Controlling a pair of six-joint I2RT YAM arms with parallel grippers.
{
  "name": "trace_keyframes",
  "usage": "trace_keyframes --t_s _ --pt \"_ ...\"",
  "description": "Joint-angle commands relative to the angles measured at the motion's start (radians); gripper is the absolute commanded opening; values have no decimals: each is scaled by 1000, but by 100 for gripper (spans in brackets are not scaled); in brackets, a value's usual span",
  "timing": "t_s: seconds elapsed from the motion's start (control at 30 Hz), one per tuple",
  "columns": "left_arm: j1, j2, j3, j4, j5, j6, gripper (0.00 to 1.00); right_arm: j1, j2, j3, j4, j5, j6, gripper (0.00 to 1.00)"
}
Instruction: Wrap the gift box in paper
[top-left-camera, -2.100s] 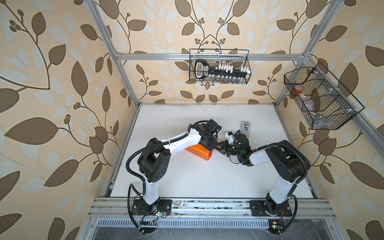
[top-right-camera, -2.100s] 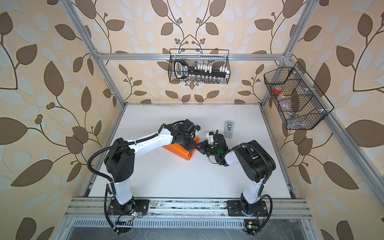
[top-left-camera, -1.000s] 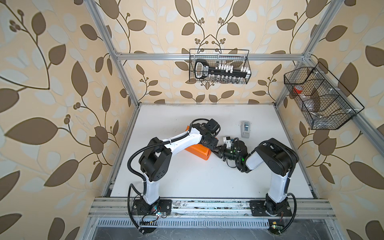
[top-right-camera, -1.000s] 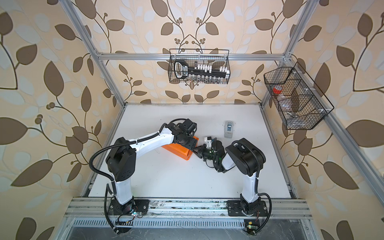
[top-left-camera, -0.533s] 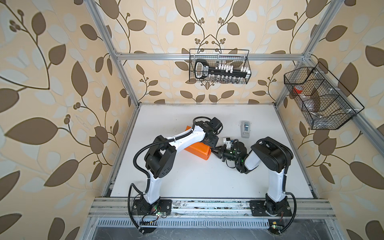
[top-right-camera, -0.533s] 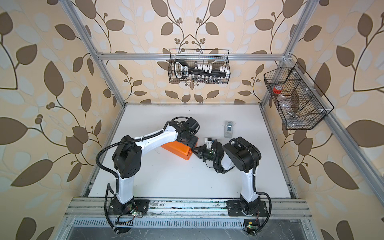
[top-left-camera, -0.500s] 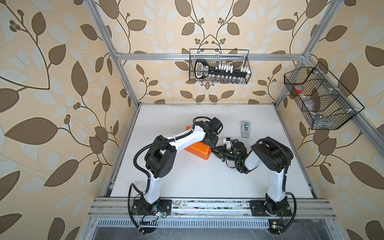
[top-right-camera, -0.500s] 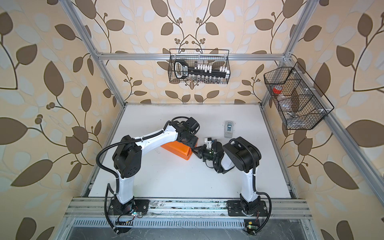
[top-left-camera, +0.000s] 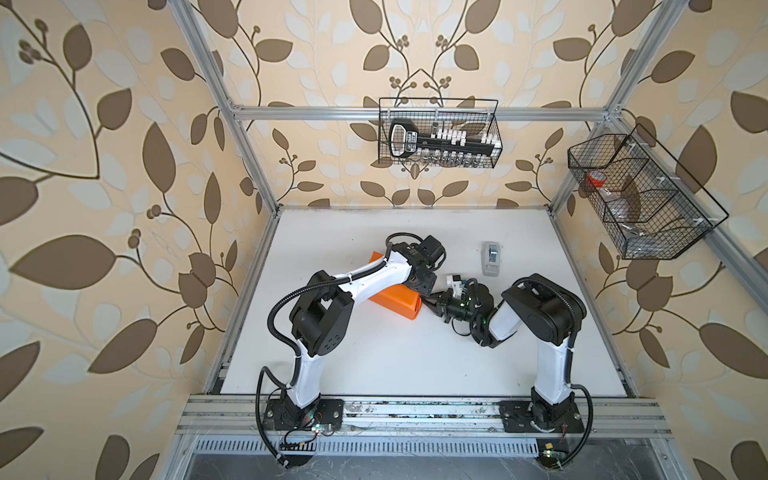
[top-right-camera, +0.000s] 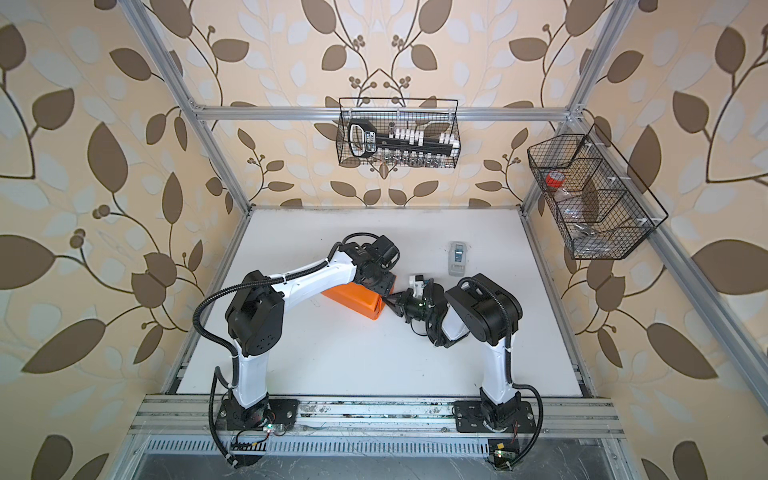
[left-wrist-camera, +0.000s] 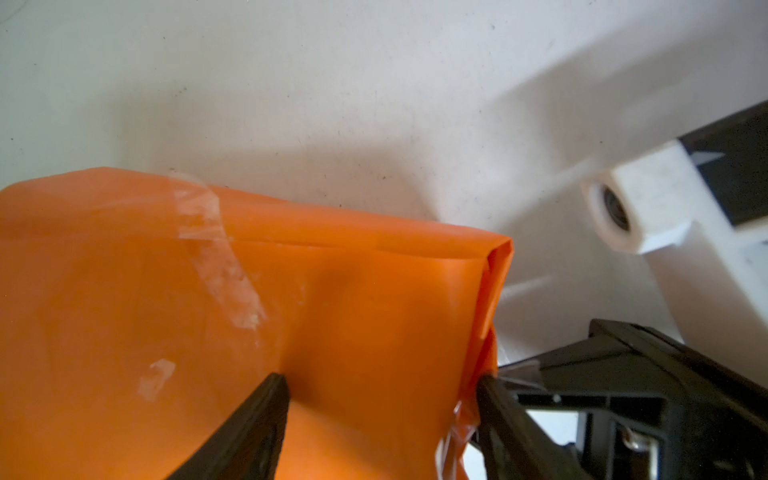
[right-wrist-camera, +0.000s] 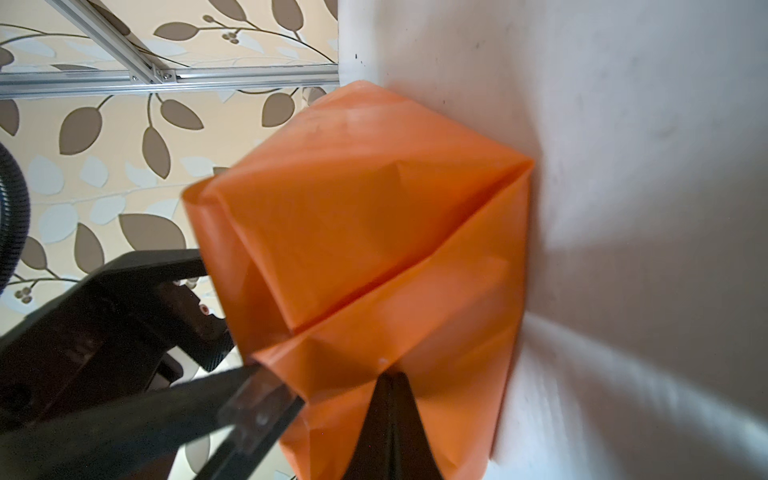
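Note:
The gift box is hidden inside the orange paper (top-left-camera: 395, 301) (top-right-camera: 353, 301), which lies as a parcel mid-table. Clear tape (left-wrist-camera: 216, 257) crosses its top seam. My left gripper (top-left-camera: 419, 284) (top-right-camera: 380, 286) (left-wrist-camera: 378, 380) is open over the parcel's right end. One of its fingers (left-wrist-camera: 266, 411) rests on the top, and the other is at the end edge with a scrap of clear tape (right-wrist-camera: 257, 399) stuck to it. My right gripper (top-left-camera: 426, 303) (top-right-camera: 388, 302) (right-wrist-camera: 390, 380) is shut, its tips pressed against the folded end flaps (right-wrist-camera: 374, 257).
A grey tape dispenser (top-left-camera: 490, 257) (top-right-camera: 457, 257) lies behind the right gripper. A wire basket (top-left-camera: 438, 137) hangs on the back wall and another wire basket (top-left-camera: 640, 199) on the right wall. The two grippers sit close together at the parcel's end.
The left arm's elbow has swung toward the middle, and its gripper sits slightly further back over the parcel's end. The right gripper has stayed shut against the end flaps.

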Motion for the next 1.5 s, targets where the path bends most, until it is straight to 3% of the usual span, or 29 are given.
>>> trace_keyframes --t_s 0.0,0.17,0.67,1.07,1.47 --pt "10 -31 -26 -41 18 -21 76 -4 19 13 44 21 42 0" --pt "21 -37 -17 -25 75 -32 78 -21 21 18 68 23 65 0" --pt "23 -7 29 -30 99 -50 80 -18 45 57 90 35 108 0" --pt "22 47 57 -74 26 -54 78 -10 51 65 91 39 111 0" --pt "-21 159 176 -164 -157 -28 77 -1 52 71 88 40 112 0"
